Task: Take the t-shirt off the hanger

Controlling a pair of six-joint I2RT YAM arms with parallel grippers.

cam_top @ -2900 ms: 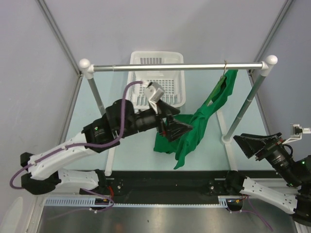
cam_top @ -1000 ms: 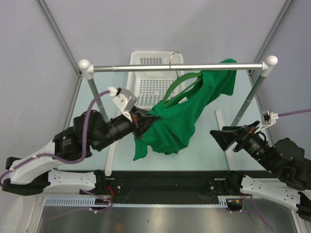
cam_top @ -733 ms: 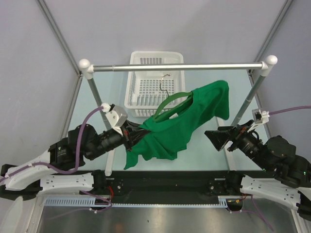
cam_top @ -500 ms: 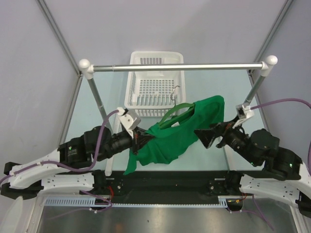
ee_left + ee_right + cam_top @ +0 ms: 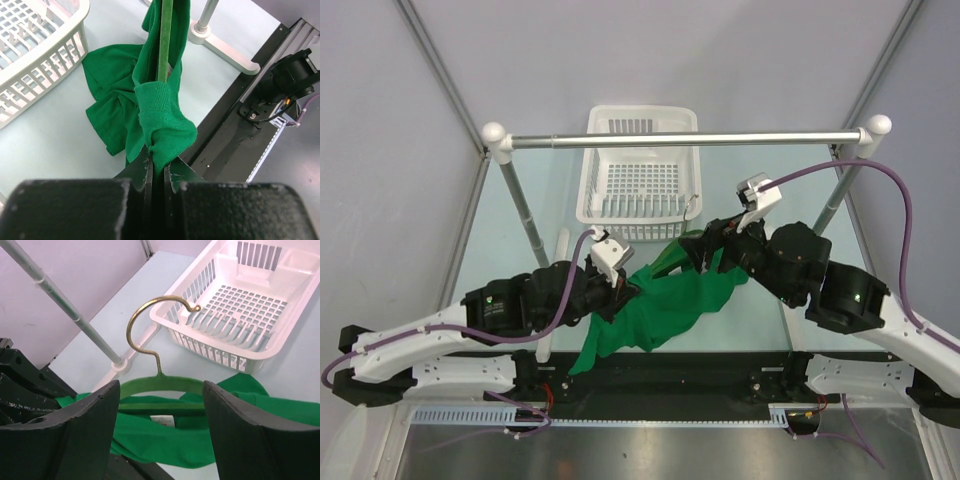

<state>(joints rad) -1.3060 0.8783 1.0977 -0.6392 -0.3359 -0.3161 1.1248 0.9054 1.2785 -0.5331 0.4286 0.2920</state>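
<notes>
The bright green t-shirt (image 5: 660, 310) sags low between the two arms, still draped over the thin green hanger (image 5: 161, 385). The hanger is off the rail, and its metal hook (image 5: 150, 325) points toward the basket. My left gripper (image 5: 160, 165) is shut on a bunched fold of the t-shirt (image 5: 125, 110), with one hanger arm (image 5: 164, 40) running straight ahead of it. My right gripper (image 5: 161, 390) is open, its dark fingers (image 5: 90, 430) standing either side of the hanger's neck without touching it. A white label (image 5: 162, 421) shows inside the collar.
A white plastic basket (image 5: 638, 170) sits behind the shirt, with its near rim close to the hook. The silver rail (image 5: 685, 140) spans the scene on two posts. One post's foot (image 5: 220, 50) stands beside the cloth, and the black base strip (image 5: 660, 375) runs along the near edge.
The hanger has come off the rail and dropped toward the table with the shirt. My left arm pulled the cloth down and nearer. My right arm swung in from the right to the hanger's neck.
</notes>
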